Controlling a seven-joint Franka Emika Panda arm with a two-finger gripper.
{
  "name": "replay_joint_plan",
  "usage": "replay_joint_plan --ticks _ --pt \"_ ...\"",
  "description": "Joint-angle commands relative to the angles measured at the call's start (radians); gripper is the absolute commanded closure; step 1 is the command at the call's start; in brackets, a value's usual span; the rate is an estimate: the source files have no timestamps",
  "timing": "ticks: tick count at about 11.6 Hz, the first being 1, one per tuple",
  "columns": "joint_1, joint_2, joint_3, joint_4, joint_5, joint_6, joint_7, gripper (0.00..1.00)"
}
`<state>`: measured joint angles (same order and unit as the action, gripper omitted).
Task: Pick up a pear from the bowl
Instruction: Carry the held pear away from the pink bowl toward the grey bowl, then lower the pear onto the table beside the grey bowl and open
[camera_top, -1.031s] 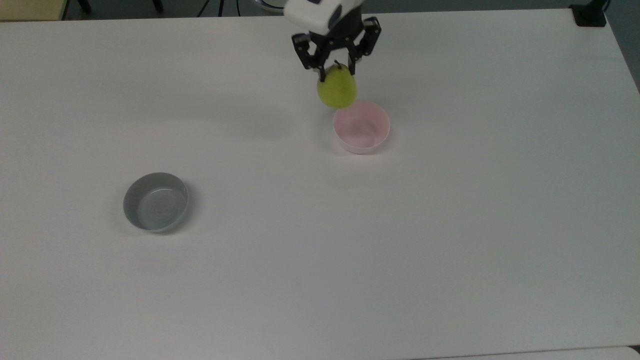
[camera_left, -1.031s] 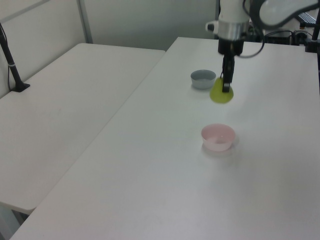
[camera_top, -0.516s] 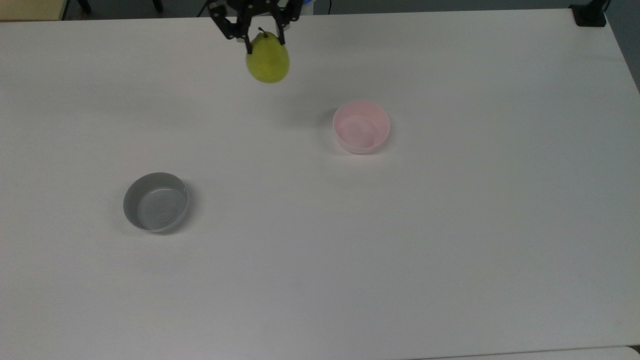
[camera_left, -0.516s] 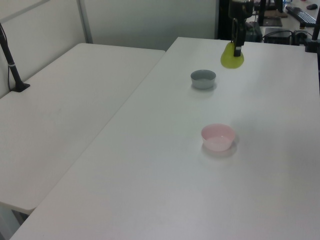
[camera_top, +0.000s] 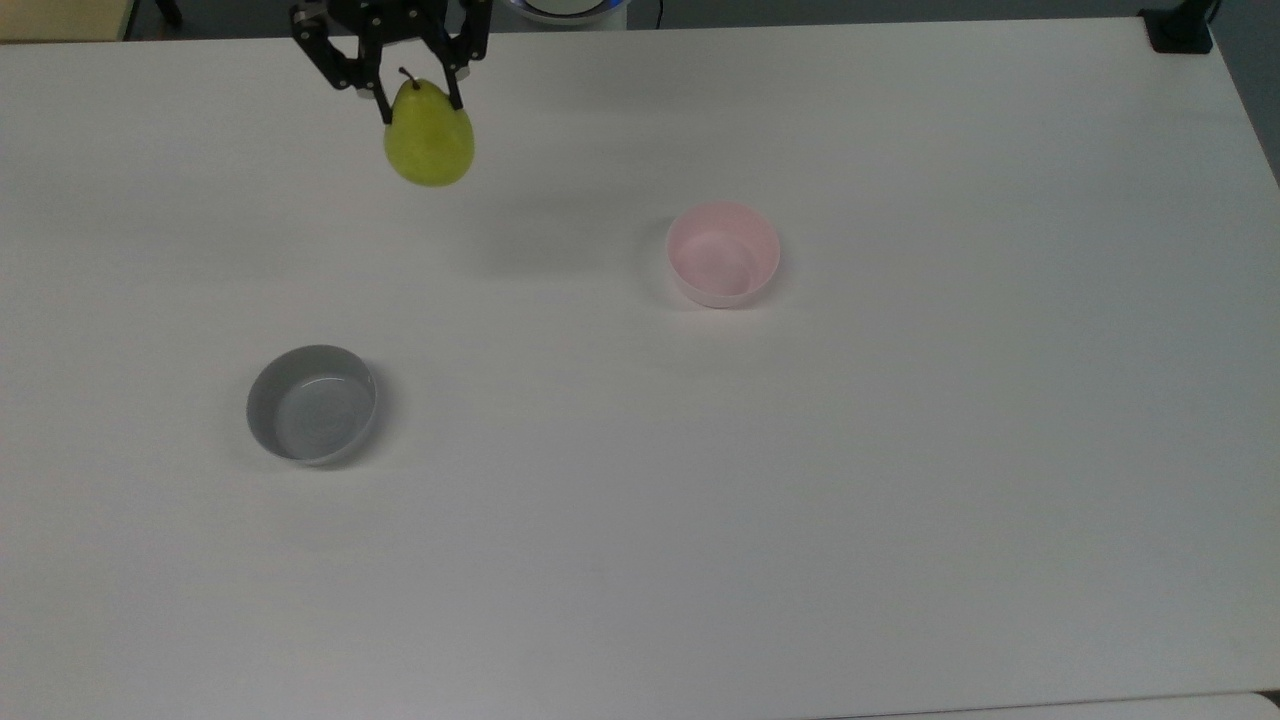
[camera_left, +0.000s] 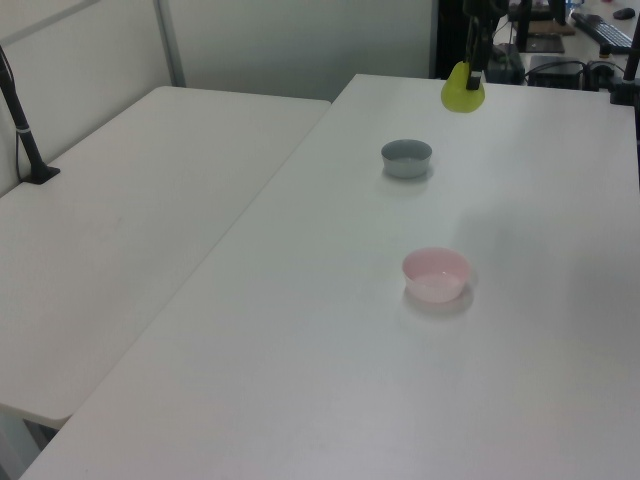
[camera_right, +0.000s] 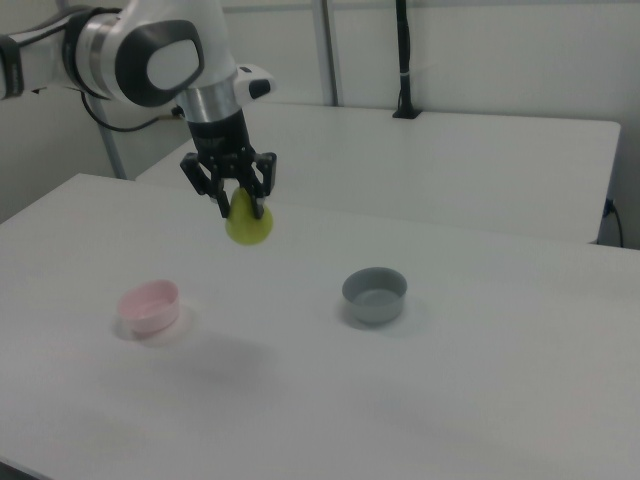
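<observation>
Pear (camera_top: 429, 140) hangs stem-up, long axis vertical, clamped at its neck in the gripper (camera_top: 415, 92), high above the table and well apart from the pink bowl (camera_top: 722, 253) to the top view's right

Yellow-green pear (camera_top: 429, 143) hangs stem-up above the table, well apart from the empty pink bowl (camera_top: 723, 254).

A lab or office workroom: two plain white rectangular tables (camera_left: 150, 230) pushed side by side, with a black computer keyboard (camera_left: 607, 33) and cables on a desk beyond them.
</observation>
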<state>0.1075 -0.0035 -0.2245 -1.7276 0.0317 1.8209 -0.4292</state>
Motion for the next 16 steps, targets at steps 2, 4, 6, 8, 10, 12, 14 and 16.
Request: replay_joint_plan --ticks 2,4,6,8,10,12,14,16 --pt "-0.029 0.008 -0.042 -0.136 0.007 0.158 -0.023 1.00" --pt "-0.046 0.066 -0.071 -0.144 0.007 0.199 -0.029 1.00" --pt "-0.077 0.123 -0.076 -0.145 0.007 0.254 -0.039 1.00" --pt "-0.095 0.178 -0.076 -0.145 0.007 0.258 -0.049 1.00" --pt "-0.111 0.220 -0.076 -0.161 0.007 0.308 -0.048 1.00" --pt "-0.121 0.253 -0.076 -0.190 0.008 0.366 -0.046 1.00" --pt "-0.126 0.287 -0.076 -0.191 0.008 0.376 -0.046 1.00" --pt "-0.127 0.298 -0.076 -0.191 0.008 0.376 -0.045 0.95"
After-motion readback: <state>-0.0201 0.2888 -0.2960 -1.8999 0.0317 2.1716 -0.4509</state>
